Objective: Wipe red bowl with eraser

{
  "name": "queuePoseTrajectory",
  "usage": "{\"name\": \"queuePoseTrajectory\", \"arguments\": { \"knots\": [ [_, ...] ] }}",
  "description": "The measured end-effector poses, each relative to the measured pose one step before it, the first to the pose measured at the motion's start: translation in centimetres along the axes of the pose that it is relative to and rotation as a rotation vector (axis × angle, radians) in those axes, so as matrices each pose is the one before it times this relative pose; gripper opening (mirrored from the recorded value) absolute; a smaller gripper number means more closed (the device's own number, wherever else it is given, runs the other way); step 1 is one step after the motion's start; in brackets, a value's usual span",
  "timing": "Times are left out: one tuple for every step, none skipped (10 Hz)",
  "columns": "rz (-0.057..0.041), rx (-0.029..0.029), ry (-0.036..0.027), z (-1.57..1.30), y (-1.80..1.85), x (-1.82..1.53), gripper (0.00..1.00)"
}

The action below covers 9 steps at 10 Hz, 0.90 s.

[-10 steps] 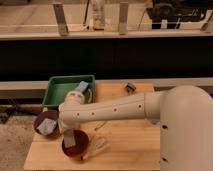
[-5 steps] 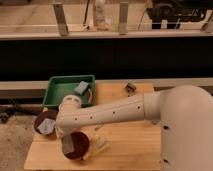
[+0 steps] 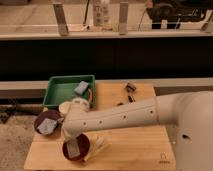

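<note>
The red bowl (image 3: pixel 84 145) stands on the wooden table near its front left. A grey block, apparently the eraser (image 3: pixel 73 148), lies in the bowl against its left inner side. My white arm reaches in from the right and bends down over the bowl. My gripper (image 3: pixel 76 144) is at the bowl, above the grey block. My arm hides the bowl's far rim.
A second dark red bowl (image 3: pixel 40 120) with a grey piece in it stands to the left. A green tray (image 3: pixel 62 92) behind holds a grey sponge (image 3: pixel 81 88). Pale sticks (image 3: pixel 99 145) lie right of the bowl. Small dark items (image 3: pixel 131 87) lie at the back.
My arm's lower end has moved only a little over the red bowl. The grey block now shows in the bowl's left part. The bowl has stayed about where it was.
</note>
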Motion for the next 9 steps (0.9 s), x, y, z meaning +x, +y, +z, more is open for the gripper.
{"name": "queuePoseTrajectory", "arguments": {
  "knots": [
    [0.00344,-0.00513,0.00487,-0.206,0.377,-0.210,0.00],
    [0.00669,-0.01327,0.00783,-0.308,0.573,-0.106,0.00],
    [0.00852,-0.01704,0.00451,-0.224,0.780,0.006,0.00],
    [0.00843,-0.01454,0.00394,-0.041,0.778,0.432,0.00],
    [0.00043,-0.00748,0.00334,0.109,0.571,0.623,0.00],
    [0.00099,-0.00465,0.00280,0.096,0.447,0.390,0.00],
    [0.00140,-0.00416,0.00699,0.370,0.647,0.722,0.00],
    [-0.00466,0.00229,0.00403,0.471,-0.003,0.328,0.00],
    [-0.00552,0.00330,0.00379,0.401,-0.174,0.333,0.00]
  ]
}}
